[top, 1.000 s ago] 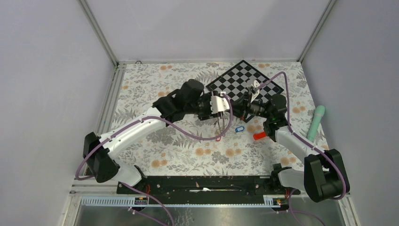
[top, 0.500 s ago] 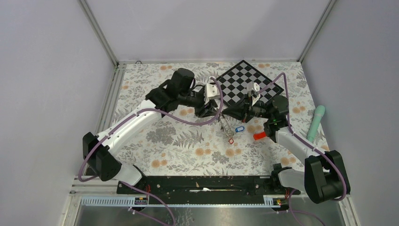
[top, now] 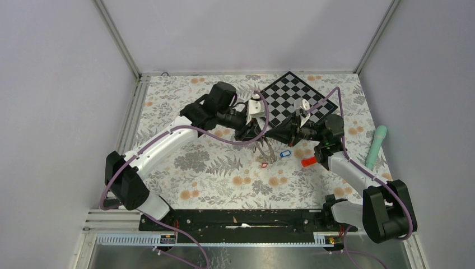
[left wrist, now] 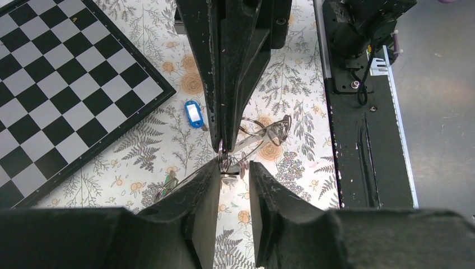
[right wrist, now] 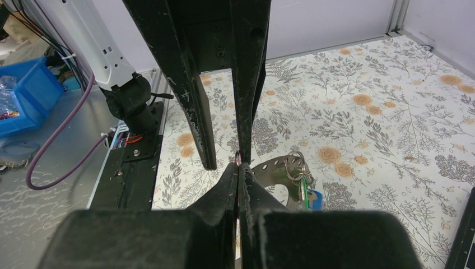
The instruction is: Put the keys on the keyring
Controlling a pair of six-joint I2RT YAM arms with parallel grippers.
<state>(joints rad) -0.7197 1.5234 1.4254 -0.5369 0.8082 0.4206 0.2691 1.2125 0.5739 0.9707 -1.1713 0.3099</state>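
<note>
My right gripper [right wrist: 239, 165] is shut on the rim of the keyring [right wrist: 269, 167], a dark grey flat ring with small holes, and holds it above the table. A green-tagged key [right wrist: 302, 193] hangs from it on wire rings. In the left wrist view my left gripper [left wrist: 235, 165] faces the right gripper's tips [left wrist: 224, 147], jaws a little apart, with a small wire ring between its fingertips. A blue-tagged key [top: 285, 153] lies on the floral cloth under the keyring [top: 269, 150], and a red-tagged key hangs from the keyring.
The chequered board [top: 291, 95] lies just behind both grippers. A red block [top: 308, 162] sits right of the blue key, and a pale green cylinder [top: 376, 145] lies near the right wall. The black base rail [top: 241, 218] runs along the near edge.
My left gripper has shifted only a little, staying against the right gripper's tips, with its jaws narrowing. The red-tagged key has shifted a little. The right gripper has stayed shut.
</note>
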